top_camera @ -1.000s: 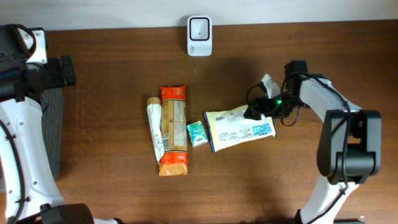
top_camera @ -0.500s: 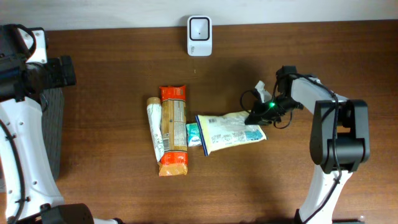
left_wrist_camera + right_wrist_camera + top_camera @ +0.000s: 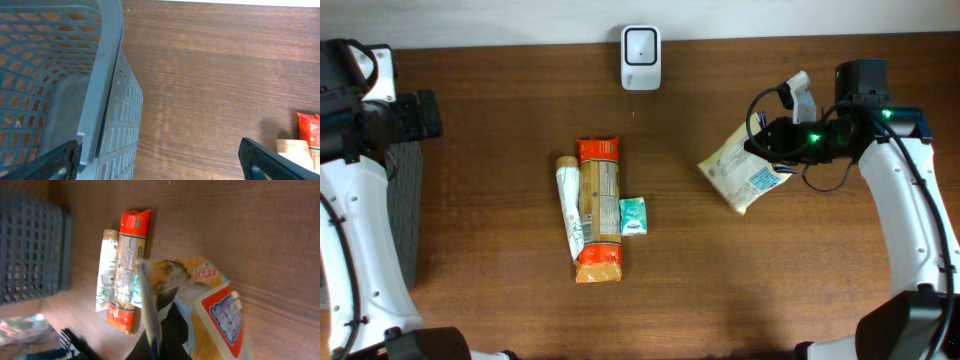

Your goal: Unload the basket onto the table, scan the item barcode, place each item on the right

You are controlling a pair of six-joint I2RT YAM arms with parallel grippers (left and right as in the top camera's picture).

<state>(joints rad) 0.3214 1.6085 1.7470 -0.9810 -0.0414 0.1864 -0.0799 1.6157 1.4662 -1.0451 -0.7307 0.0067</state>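
My right gripper [image 3: 772, 148] is shut on a pale yellow bag [image 3: 740, 168] with a blue and white label, holding it tilted above the table at the right. In the right wrist view the bag [image 3: 210, 305] fills the lower middle, with my black fingers [image 3: 172, 332] clamped on its edge. The white barcode scanner [image 3: 641, 44] stands at the table's back edge, to the left of the bag. My left gripper [image 3: 160, 170] is open and empty over the rim of the grey basket [image 3: 100, 75].
An orange-red packet [image 3: 599, 208], a beige tube-shaped packet [image 3: 568, 205] and a small teal packet [image 3: 634, 215] lie side by side mid-table. The grey basket [image 3: 408, 210] sits at the left edge, under the left arm.
The right gripper closed on the bag, which lay flat beside the teal packet, and lifted it up and to the right. The left arm has not moved.
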